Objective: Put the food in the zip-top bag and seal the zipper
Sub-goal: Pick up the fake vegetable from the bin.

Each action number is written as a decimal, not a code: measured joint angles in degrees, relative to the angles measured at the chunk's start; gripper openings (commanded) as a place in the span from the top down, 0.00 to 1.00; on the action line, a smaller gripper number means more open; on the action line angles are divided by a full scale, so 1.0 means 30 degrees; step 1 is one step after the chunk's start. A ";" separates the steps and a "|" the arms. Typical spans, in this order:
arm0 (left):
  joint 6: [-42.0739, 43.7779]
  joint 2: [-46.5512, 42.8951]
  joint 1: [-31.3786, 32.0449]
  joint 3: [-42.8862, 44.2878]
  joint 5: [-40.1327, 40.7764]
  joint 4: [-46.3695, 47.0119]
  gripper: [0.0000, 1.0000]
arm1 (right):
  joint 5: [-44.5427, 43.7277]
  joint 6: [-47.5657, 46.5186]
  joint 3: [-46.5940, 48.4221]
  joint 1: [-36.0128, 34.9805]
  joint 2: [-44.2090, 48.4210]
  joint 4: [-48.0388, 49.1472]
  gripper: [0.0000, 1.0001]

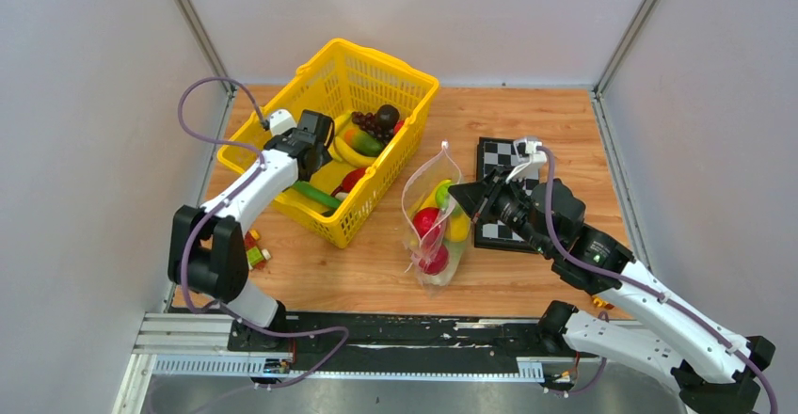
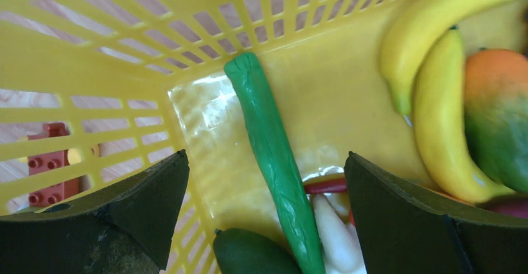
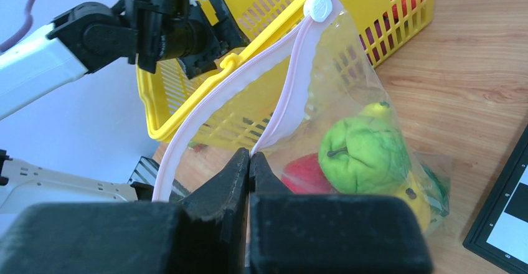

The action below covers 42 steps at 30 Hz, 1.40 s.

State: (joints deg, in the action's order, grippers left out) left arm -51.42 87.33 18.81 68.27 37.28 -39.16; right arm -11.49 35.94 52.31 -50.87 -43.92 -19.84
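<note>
Bag point(image 1: 421, 186) stands mouth-up between the basket point(image 1: 415, 86) and chessboard point(image 1: 497, 155) with red fruits point(image 1: 428, 222) and a green apple point(image 3: 364, 153) inside, right gripper point(image 3: 249, 162) pinching its zipper point(image 3: 292, 81), left gripper point(image 2: 266, 162) wide open in the basket over a cucumber point(image 2: 258, 106) lying lengthwise between its fingers, beside bananas point(image 1: 346, 152) and grapes point(image 1: 371, 122).
</note>
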 measured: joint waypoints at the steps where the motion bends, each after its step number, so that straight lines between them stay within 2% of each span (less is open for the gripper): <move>1: -0.0248 0.0474 -0.0204 0.0080 -0.0087 -0.0015 0.00 | 0.0000 0.0000 0.0007 0.0000 -0.0029 0.0000 1.00; 5: -0.1173 0.1872 -0.0809 -0.0160 -0.0386 0.0262 0.00 | 0.0015 0.0000 0.0007 0.0000 -0.0197 0.0015 1.00; 9: -0.2018 0.2696 -0.1537 -0.0612 -0.0678 0.0503 0.06 | 0.0015 0.0000 0.0007 0.0000 -0.0284 0.0015 1.00; 15: -0.2499 0.4211 -0.2390 -0.0612 -0.0714 0.0838 0.22 | 0.0015 0.0000 0.0000 0.0000 -0.0291 0.0036 1.00; 21: -0.2732 0.4772 -0.2499 -0.0714 -0.0692 0.1559 0.45 | 0.0022 0.0000 0.0007 0.0000 -0.0452 0.0146 1.00; 23: -0.2856 0.4889 -0.2528 -0.0765 -0.0736 0.1843 0.47 | 0.0051 0.0000 0.0007 0.0000 -0.0517 0.0146 1.00; 26: -0.2936 0.5173 -0.2565 -0.0801 -0.0758 0.2106 0.56 | 0.0095 0.0000 0.0007 0.0000 -0.0583 0.0146 1.00; 28: -0.2980 0.5340 -0.2572 -0.0882 -0.0758 0.2280 0.65 | 0.0117 0.0000 0.0007 0.0000 -0.0576 0.0146 1.00; 31: -0.3002 0.5370 -0.2572 -0.0918 -0.0721 0.2433 0.70 | 0.0146 0.0000 0.0007 0.0000 -0.0576 0.0146 1.00; 34: -0.2973 0.5268 -0.2572 -0.1056 -0.0707 0.2630 0.83 | 0.0153 0.0000 0.0007 0.0000 -0.0576 0.0146 1.00; 42: -0.2732 0.3344 -0.2783 -0.2565 -0.1574 0.3592 0.97 | 0.0160 0.0000 0.0007 0.0000 -0.0568 0.0146 1.00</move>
State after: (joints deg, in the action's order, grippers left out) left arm -59.61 97.36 10.46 60.58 32.56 -28.38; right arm -11.00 35.94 52.34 -50.87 -45.63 -19.40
